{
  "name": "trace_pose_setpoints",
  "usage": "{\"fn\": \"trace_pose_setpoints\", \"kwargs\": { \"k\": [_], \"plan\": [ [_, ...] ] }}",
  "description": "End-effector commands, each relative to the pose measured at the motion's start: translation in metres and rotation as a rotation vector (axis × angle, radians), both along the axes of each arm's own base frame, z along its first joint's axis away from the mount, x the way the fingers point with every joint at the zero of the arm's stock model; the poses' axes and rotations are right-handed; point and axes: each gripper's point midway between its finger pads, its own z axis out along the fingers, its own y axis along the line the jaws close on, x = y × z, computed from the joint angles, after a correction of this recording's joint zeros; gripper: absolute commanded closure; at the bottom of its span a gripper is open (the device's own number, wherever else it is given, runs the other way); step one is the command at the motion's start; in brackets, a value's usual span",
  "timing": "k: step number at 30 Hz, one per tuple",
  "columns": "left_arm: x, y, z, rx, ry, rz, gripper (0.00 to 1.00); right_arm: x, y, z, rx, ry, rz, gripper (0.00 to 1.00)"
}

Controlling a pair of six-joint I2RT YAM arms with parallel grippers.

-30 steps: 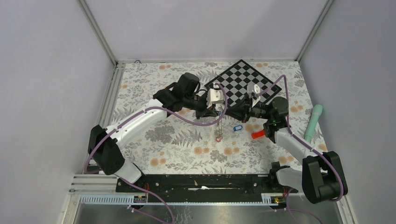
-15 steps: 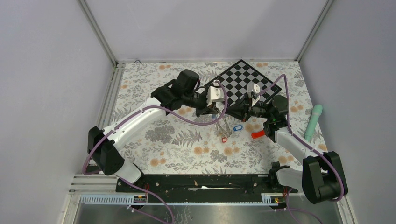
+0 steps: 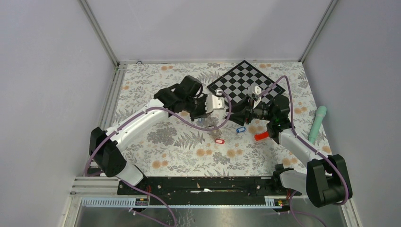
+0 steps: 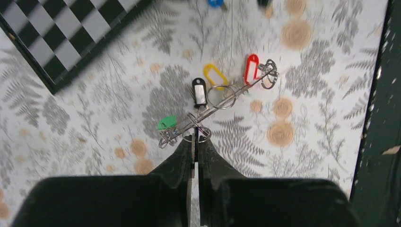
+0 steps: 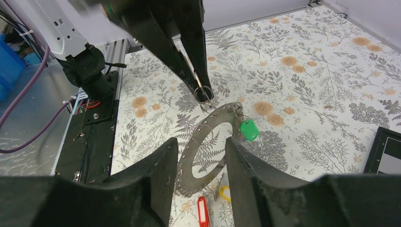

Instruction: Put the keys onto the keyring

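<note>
My left gripper (image 4: 195, 137) is shut on the rim of the keyring (image 5: 218, 115), a dark grey flat ring seen edge-on in the left wrist view. Keys hang from it with green (image 4: 166, 123), black (image 4: 199, 92), yellow (image 4: 215, 75) and red (image 4: 252, 68) tags. It hangs well above the floral table. My right gripper (image 5: 201, 142) is open and empty, with the ring straight ahead of its fingertips. In the top view the left gripper (image 3: 205, 115) and right gripper (image 3: 239, 113) face each other. A blue-tagged key (image 3: 240, 129) lies loose on the table on the near side of the right gripper.
A black-and-white chequered board (image 3: 243, 85) lies behind the grippers. A red oblong block (image 3: 261, 136) lies under the right arm. A teal cylinder (image 3: 318, 123) lies at the right edge. The metal frame rail (image 3: 203, 189) runs along the near edge.
My left gripper has drawn back to the left and lower with the keyring, opening a gap to the right gripper. The hanging keys swung and the red tag now lies further left.
</note>
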Motion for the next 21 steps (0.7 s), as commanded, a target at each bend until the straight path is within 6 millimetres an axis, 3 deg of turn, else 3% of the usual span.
{"fn": "trace_pose_setpoints", "kwargs": {
  "k": [1,13,21],
  "plan": [
    [-0.004,0.034,-0.016,0.13,-0.047,0.016,1.0,0.004,-0.003,0.02,0.002,-0.065,-0.006,0.5],
    [-0.063,0.147,-0.106,0.64,0.167,0.073,1.0,0.011,-0.011,0.012,-0.025,-0.061,-0.048,0.46],
    [-0.097,0.187,-0.144,0.78,0.266,0.088,1.0,0.013,-0.012,0.007,-0.033,-0.067,-0.062,0.44]
  ]
}}
